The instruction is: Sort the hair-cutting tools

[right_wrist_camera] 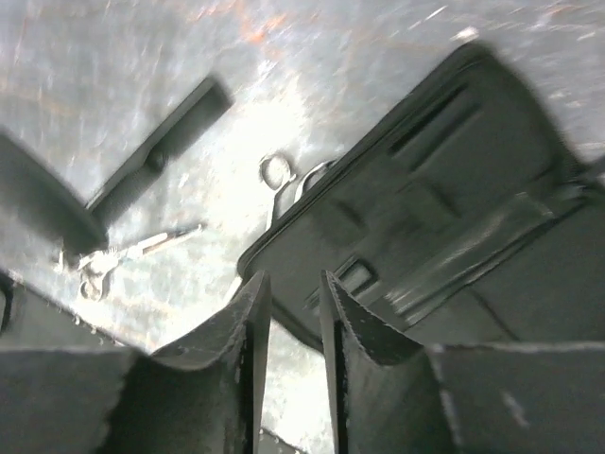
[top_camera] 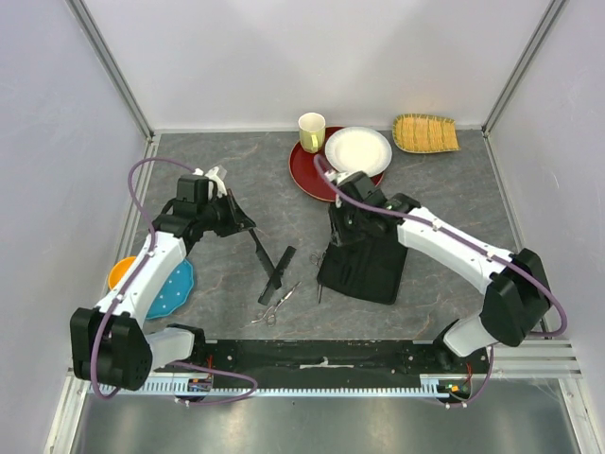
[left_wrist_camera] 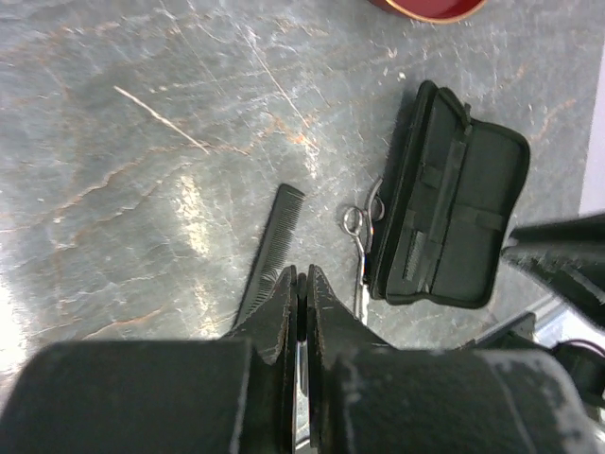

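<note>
Open black case (top_camera: pixel 371 270): lies right of centre in the top view, flaps spread and pockets showing. Nothing pins it down, so a tool pushed into a sleeve could shove the whole case along the table.
Right gripper (right_wrist_camera: pixel 291 284): hovers over the case's upper left corner, jaws a narrow gap apart with nothing between them. If it comes down like that, it may catch the case's rim rather than a tool.
Left gripper (left_wrist_camera: pixel 302 279): jaws pressed nearly together. In the top view a thin black strip runs on from their tips. I take it for the long flat comb (top_camera: pixel 263 255), pinched at one end, where it could swivel or slip.
Thicker black comb (top_camera: pixel 282 272): flat on the table at centre frame, just beside the held comb's lower end. A swing could knock it.
Scissors at the case (left_wrist_camera: pixel 359 225): tucked against the case's left edge, so awkward to get fingers round.
Loose scissors (top_camera: pixel 274 308): lower centre, thin and flat, and apt to skate out of a pinch.
</note>
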You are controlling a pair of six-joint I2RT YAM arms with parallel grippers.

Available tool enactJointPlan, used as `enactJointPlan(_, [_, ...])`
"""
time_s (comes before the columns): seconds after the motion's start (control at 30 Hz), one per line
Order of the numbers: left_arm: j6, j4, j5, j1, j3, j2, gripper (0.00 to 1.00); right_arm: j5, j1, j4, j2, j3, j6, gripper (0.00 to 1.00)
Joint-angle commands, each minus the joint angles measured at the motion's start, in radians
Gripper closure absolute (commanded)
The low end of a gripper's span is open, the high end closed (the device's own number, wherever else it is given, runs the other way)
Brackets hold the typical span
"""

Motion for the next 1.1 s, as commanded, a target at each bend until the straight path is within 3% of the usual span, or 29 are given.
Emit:
enactJointPlan(0.0, [0.056, -0.051, -0.092, 0.013, 0.057, -0.050, 0.98, -0.116, 0.105, 0.032, 0.005, -0.082, -0.132, 0.75])
enactJointPlan(0.03, [0.053, -0.053, -0.098, 0.012, 0.057, -0.057, 0.98, -0.116, 0.127, 0.041, 0.009, -0.103, -0.134, 0.84])
enactJointPlan(0.13, [0.047, -0.060, -0.103, 0.016, 0.062, -0.067, 0.98, -0.110, 0.203, 0.076, 0.022, -0.178, -0.125, 0.95])
enactJointPlan(0.23, [0.039, -0.073, -0.103, 0.016, 0.068, -0.073, 0.98, -0.101, 0.266, 0.111, 0.062, -0.226, -0.103, 1.00])
enactJointPlan(0.43, [0.041, -0.094, -0.103, 0.016, 0.072, -0.085, 0.98, -0.066, 0.308, 0.191, 0.137, -0.208, -0.057, 1.00])
enactJointPlan(0.63, [0.041, -0.109, -0.107, 0.016, 0.074, -0.091, 0.98, 0.121, 0.305, 0.184, 0.260, -0.124, -0.051, 1.00])
enactJointPlan(0.83, [0.051, -0.140, -0.117, 0.018, 0.100, -0.100, 0.98, 0.296, 0.228, 0.165, 0.288, -0.071, -0.004, 1.00])
enactJointPlan(1.07, [0.060, -0.160, -0.124, 0.018, 0.117, -0.113, 0.98, 0.348, 0.125, 0.162, 0.323, 0.007, -0.013, 1.00])
